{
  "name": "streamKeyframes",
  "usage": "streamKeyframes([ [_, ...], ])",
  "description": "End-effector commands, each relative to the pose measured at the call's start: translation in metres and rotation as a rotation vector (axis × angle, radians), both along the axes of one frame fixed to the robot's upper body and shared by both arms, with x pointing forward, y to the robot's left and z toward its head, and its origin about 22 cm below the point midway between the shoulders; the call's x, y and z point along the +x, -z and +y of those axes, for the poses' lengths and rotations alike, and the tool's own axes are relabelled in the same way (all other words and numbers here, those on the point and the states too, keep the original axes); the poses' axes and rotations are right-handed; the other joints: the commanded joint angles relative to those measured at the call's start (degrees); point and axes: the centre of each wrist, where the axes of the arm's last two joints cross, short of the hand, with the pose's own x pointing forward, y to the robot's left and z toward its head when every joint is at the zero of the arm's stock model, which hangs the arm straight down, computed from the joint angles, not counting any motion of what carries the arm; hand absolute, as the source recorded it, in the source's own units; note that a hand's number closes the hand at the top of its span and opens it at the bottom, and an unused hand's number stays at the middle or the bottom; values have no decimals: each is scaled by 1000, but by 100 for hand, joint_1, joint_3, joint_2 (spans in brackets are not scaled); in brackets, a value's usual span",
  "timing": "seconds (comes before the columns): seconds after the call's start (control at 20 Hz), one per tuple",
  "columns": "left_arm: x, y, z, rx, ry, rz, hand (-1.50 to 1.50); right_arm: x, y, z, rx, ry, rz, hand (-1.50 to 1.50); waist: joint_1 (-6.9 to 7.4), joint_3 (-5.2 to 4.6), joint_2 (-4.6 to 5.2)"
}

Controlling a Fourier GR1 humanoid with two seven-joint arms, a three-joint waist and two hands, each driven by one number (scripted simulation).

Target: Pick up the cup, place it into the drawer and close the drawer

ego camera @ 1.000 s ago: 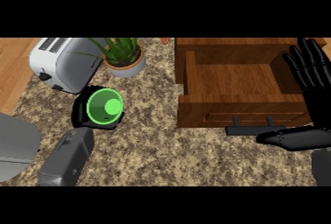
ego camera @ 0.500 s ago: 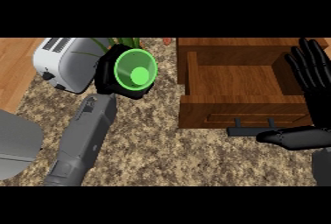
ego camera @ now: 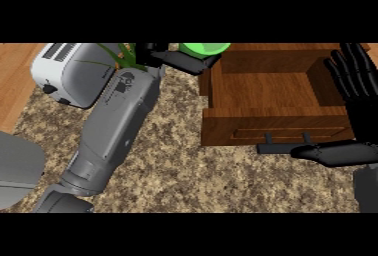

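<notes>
The green cup [ego camera: 204, 48] is held at the top of the head view, just left of the open wooden drawer [ego camera: 275, 93]. My left hand [ego camera: 177, 58] is curled round the cup, and only the cup's rim and upper part show. The left forearm stretches up across the counter toward the drawer's far left corner. My right hand [ego camera: 354, 80] rests open at the right edge, fingers straight along the drawer's right wall, thumb lying by the drawer's black handle [ego camera: 284, 148].
A white toaster [ego camera: 68, 72] stands at the upper left, with a potted plant's green leaves [ego camera: 122, 55] behind my left forearm. A grey object [ego camera: 16, 170] sits at the left edge. Speckled stone counter [ego camera: 192, 175] lies in front of the drawer.
My left hand has carried the cup up and to the right, from the counter near the plant toward the drawer's left wall. The right hand has stayed still.
</notes>
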Motion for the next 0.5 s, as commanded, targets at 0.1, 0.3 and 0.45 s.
streamKeyframes([
  [0.1,5,-36,-42,90,-43,121,150,-8,0,3,25,-3,-10,-150,-128,0,17],
  [0.3,13,-34,-52,155,-92,180,150,5,-17,7,6,-32,-20,-150,-298,3,93],
  [0.45,15,-22,-52,208,-124,240,150,4,-6,3,10,-49,-32,-150,-383,8,127],
])
